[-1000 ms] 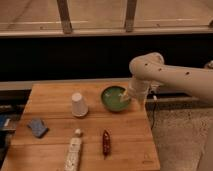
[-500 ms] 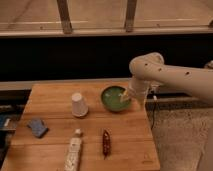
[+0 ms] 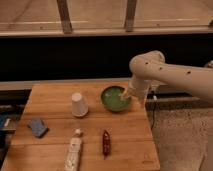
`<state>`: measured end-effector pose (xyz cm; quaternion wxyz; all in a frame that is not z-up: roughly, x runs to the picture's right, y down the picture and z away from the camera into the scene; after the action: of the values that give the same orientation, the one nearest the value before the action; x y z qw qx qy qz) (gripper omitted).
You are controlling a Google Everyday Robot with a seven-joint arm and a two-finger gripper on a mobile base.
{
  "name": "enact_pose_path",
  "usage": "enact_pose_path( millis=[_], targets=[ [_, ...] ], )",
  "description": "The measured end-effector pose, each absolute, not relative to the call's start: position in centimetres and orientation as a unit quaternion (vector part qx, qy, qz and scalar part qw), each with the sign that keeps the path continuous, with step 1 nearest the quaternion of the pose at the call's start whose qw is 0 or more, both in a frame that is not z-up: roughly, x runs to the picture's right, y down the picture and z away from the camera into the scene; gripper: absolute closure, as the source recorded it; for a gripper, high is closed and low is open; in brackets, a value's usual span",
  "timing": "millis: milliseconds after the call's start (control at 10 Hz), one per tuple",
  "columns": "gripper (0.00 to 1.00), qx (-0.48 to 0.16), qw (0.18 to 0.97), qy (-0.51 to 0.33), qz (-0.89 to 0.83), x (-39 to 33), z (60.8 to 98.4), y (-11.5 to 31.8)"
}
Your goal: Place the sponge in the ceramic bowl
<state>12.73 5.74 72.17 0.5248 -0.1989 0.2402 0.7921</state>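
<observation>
The wooden table (image 3: 125, 140) carries all items. The arm (image 3: 175, 75) reaches in from the right, and the hand (image 3: 126, 94) sits at the right rim of the ceramic bowl (image 3: 112, 100); whether it is wide or narrow cannot be told. An upturned white cup (image 3: 78, 104) stands left of the bowl. The sponge (image 3: 37, 127) lies flat near the table's left edge, well apart from the hand.
</observation>
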Motion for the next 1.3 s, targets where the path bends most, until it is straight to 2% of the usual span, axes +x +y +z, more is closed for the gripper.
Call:
enact_pose_path(
  millis=[200,600,1000,1300],
  targets=[
    [0.35,-0.198,0.554,0.230,0.775,9.5,72.0,4.1],
    [0.35,-0.202,0.639,0.201,0.714,-1.5,71.3,1.9],
    [0.35,-0.217,0.732,0.163,0.625,-14.4,68.2,3.8],
    [0.35,-0.220,0.750,0.159,0.603,-16.6,67.2,4.7]
  ],
)
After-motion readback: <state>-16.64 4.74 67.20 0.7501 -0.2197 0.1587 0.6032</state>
